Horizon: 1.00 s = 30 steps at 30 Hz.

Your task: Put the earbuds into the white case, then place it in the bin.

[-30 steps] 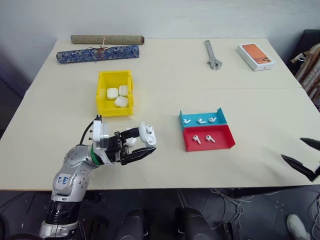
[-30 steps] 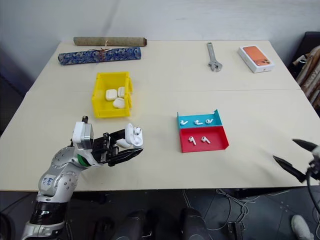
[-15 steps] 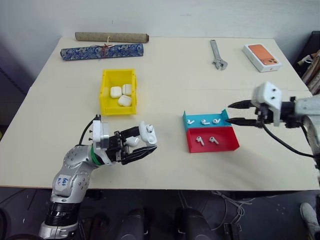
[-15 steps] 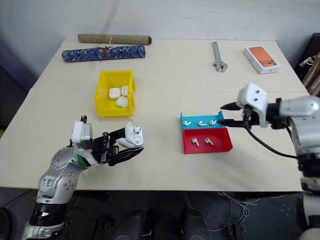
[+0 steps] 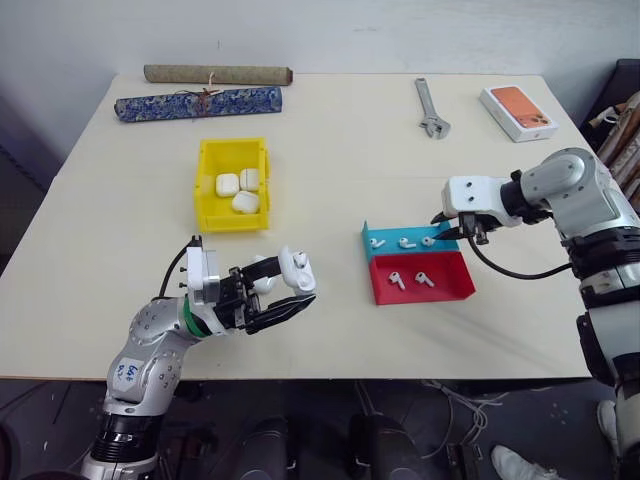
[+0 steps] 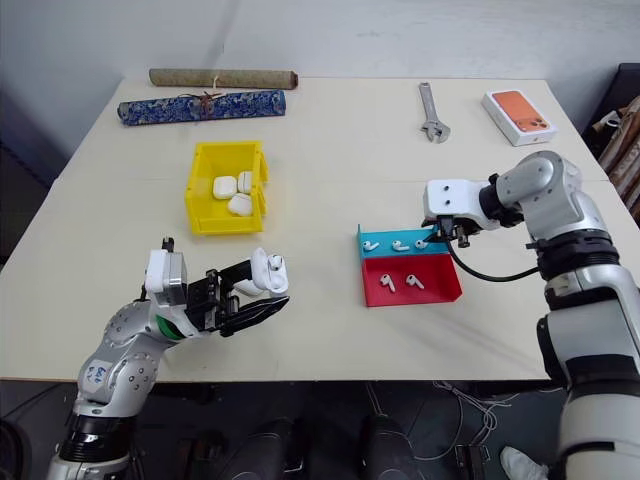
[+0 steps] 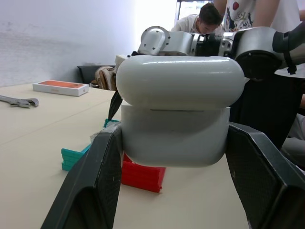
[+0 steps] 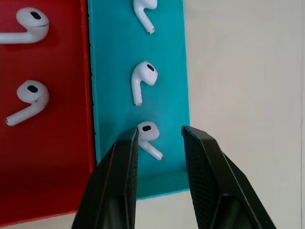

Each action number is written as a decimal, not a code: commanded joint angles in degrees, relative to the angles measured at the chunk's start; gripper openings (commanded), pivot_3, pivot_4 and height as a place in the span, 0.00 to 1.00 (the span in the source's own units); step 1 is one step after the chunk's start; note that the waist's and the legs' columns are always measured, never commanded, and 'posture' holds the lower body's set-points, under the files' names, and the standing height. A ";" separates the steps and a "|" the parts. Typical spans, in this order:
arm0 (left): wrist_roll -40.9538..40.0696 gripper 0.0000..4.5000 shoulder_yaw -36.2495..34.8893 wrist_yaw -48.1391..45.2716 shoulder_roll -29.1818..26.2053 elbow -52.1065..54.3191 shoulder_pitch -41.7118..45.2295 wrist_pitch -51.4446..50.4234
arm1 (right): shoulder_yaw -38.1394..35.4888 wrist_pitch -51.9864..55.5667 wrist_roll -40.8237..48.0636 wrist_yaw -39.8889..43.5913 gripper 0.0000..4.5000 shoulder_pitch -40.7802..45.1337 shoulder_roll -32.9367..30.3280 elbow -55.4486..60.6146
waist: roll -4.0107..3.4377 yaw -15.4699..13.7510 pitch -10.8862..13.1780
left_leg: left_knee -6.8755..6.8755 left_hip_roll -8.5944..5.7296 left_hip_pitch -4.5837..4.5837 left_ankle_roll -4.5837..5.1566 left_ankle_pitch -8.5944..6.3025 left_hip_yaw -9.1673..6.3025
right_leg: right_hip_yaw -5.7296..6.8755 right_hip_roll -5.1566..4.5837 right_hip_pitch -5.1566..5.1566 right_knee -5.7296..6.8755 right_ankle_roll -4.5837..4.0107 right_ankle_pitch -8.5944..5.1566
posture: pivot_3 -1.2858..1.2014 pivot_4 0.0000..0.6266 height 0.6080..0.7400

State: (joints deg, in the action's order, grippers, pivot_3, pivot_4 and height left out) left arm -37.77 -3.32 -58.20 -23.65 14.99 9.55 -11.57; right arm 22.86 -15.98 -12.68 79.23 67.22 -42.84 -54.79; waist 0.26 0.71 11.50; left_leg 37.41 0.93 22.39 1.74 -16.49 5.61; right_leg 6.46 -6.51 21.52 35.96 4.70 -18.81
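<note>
My left gripper [image 5: 288,284] hovers over the table's near left, shut on the white case [image 5: 294,270]. In the left wrist view the case [image 7: 175,143] sits between both fingers [image 7: 95,186] with its lid open. My right gripper [image 5: 441,224] points down at the right end of the teal tray [image 5: 372,232]. Its fingers stand apart on either side of one earbud [image 8: 146,133] that lies on the tray. Two more earbuds [image 8: 143,76] lie in the teal tray and two [image 5: 398,281] in the red tray [image 5: 455,288]. The yellow bin [image 5: 204,190] holds three white cases.
At the table's far edge lie a wrench [image 5: 430,108], a white box with orange top [image 5: 515,112], a blue patterned roll [image 5: 196,103] and a brown roll [image 5: 217,74]. People [image 7: 209,16] stand behind the table in the left wrist view.
My right arm has swung in from the near right edge to the teal tray, turned downward, and its fingers have narrowed. The left gripper and case have stayed put.
</note>
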 commanded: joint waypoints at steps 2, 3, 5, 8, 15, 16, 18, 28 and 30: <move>0.20 0.62 0.27 0.56 0.28 2.30 -0.14 1.03 | 1.56 -5.30 -4.21 -0.95 0.31 4.01 1.72 -6.80 | 0.00 0.10 0.00 | 0.01 0.00 0.01 0.00 0.00 -0.01 | 0.00 0.00 0.00 0.01 0.00 0.00 | 0.52 0.24 1.00; 0.24 0.62 0.34 0.69 0.32 2.35 -0.10 1.07 | 1.97 -6.26 -5.12 -1.25 0.31 4.63 2.23 -8.17 | 0.00 0.10 0.00 | 0.02 0.00 0.01 0.00 0.00 -0.02 | 0.00 0.00 0.00 0.02 0.00 0.00 | 0.52 0.24 1.00; 0.29 0.62 0.44 0.88 0.32 2.57 -0.21 1.16 | 2.86 -8.02 -7.22 -2.57 0.31 5.64 2.94 -10.36 | 0.00 0.17 0.00 | 0.02 0.00 0.01 0.00 0.00 -0.02 | 0.00 0.00 0.00 0.02 0.00 0.00 | 0.52 0.24 1.00; 0.24 0.62 0.45 1.22 0.25 3.09 -0.70 1.28 | 3.86 -9.51 -9.63 -3.68 0.31 6.86 3.91 -12.77 | 0.00 0.42 0.00 | 0.02 0.00 0.01 0.00 0.01 -0.03 | 0.01 0.00 0.00 0.03 0.00 0.00 | 0.52 0.24 1.00; 0.25 0.62 0.74 2.17 0.38 4.30 -1.88 1.41 | 4.46 -11.49 -13.21 -6.77 0.31 7.90 5.90 -16.08 | -0.01 0.92 0.00 | 0.01 0.00 0.00 -0.03 0.02 -0.04 | 0.01 0.00 -0.01 0.07 0.00 0.00 | 0.52 0.24 1.00; 0.22 0.62 0.76 2.28 0.36 4.39 -1.97 1.41 | 4.47 -11.55 -13.56 -7.25 0.31 8.00 6.12 -16.42 | -0.01 0.93 0.00 | 0.02 0.00 0.00 -0.03 0.02 -0.04 | 0.01 0.00 -0.01 0.07 0.00 0.00 | 0.52 0.24 1.00; 0.21 0.62 0.79 2.48 0.30 4.54 -2.09 1.40 | 4.39 -11.45 -14.07 -8.00 0.31 8.21 6.56 -17.14 | -0.01 0.95 0.00 | 0.03 0.01 -0.01 -0.03 0.02 -0.04 | 0.01 0.00 -0.02 0.08 0.00 0.00 | 0.52 0.24 1.00; -0.02 0.62 0.44 2.72 -0.13 4.76 -2.16 1.35 | 3.78 -10.48 -14.93 -8.32 0.31 8.43 7.42 -18.70 | -0.01 0.97 0.00 | 0.07 0.01 -0.03 -0.03 0.02 -0.04 | -0.01 0.00 -0.03 0.11 0.00 0.00 | 0.52 0.24 1.00; -0.09 0.62 0.34 2.72 -0.26 4.76 -2.12 1.29 | 3.58 -10.39 -14.79 -8.37 0.31 8.31 7.59 -18.74 | -0.01 0.97 0.00 | 0.09 0.01 -0.03 -0.03 0.02 -0.05 | -0.01 0.00 -0.03 0.12 0.00 0.00 | 0.52 0.24 1.00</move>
State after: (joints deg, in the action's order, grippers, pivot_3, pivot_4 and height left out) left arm -37.63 -2.25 -55.52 -23.57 17.30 7.69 -11.18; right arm 26.83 -26.29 -27.21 70.84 75.19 -35.41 -72.98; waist 0.25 1.68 11.49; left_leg 37.50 0.94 22.36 1.71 -16.47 5.56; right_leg 6.45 -6.51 21.49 36.09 4.70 -18.81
